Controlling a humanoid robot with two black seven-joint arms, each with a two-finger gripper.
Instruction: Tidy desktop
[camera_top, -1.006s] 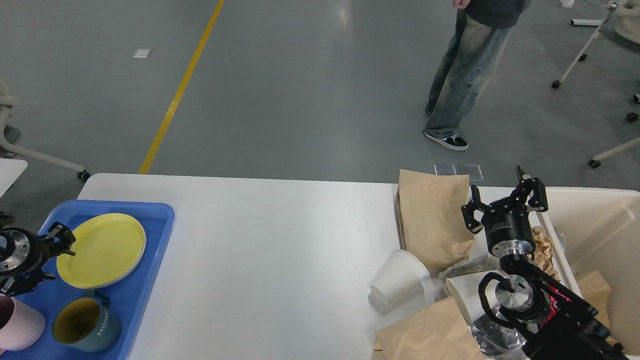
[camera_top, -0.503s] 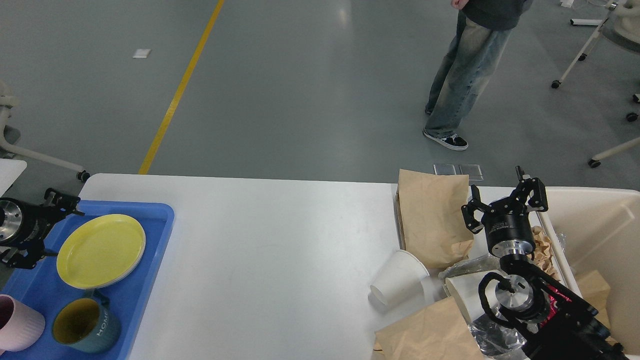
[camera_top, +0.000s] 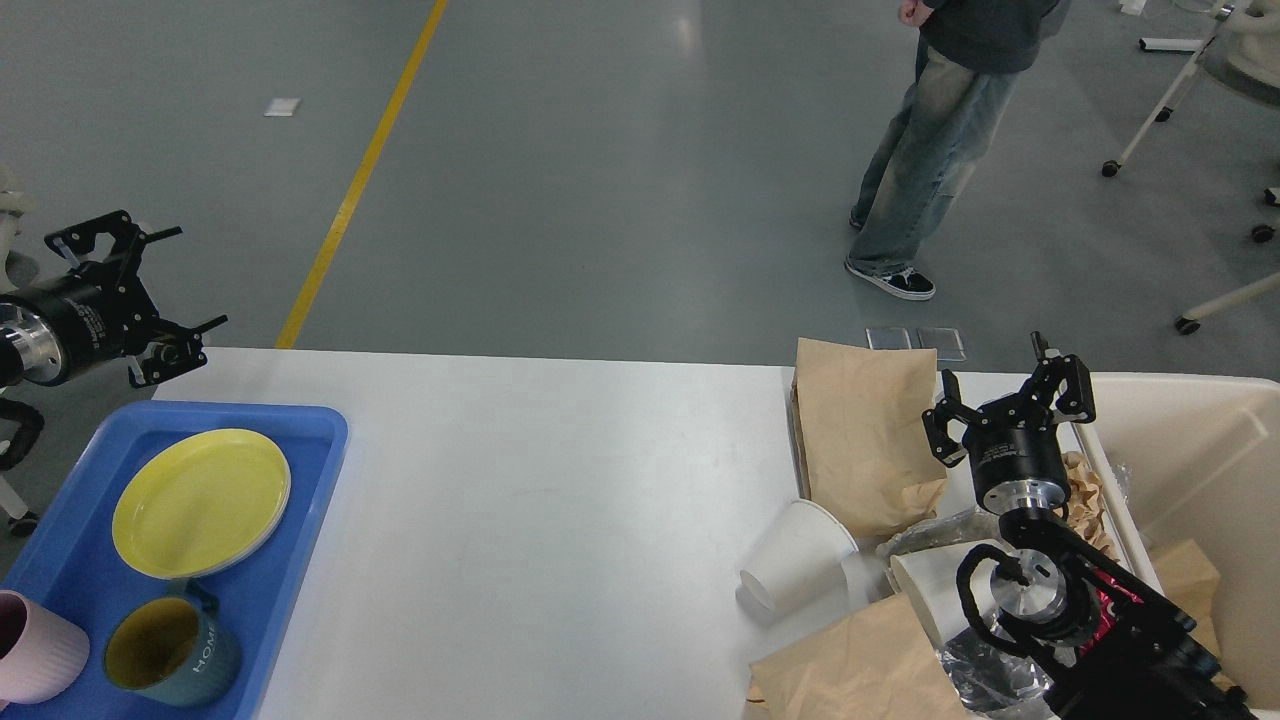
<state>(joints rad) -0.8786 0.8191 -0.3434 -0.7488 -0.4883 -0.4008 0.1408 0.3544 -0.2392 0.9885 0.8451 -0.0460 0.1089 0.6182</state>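
Your left gripper (camera_top: 140, 285) has risen off the blue tray (camera_top: 300, 520) since a second ago, when it hovered at the rim of the yellow plate (camera_top: 200, 500); it now hangs above the surface's far left corner, fingers spread wide and holding nothing. Your right gripper (camera_top: 1010, 400) has not moved — it stands upright by the cream bin (camera_top: 1200, 440), fingers parted, empty, touching nothing. The desktop (camera_top: 560, 500) fills the lower view, its middle bare. On the tray at its left you have one yellow plate, one teal mug (camera_top: 175, 650) and one pink cup (camera_top: 35, 645). At the right you have two brown paper bags — one (camera_top: 865, 435) lying flat near the far edge, one (camera_top: 860, 665) at the near edge — two white paper cups, one (camera_top: 795, 555) tipped on its side and another (camera_top: 930, 585) partly hidden behind your arm, plus crumpled clear plastic (camera_top: 985, 670).
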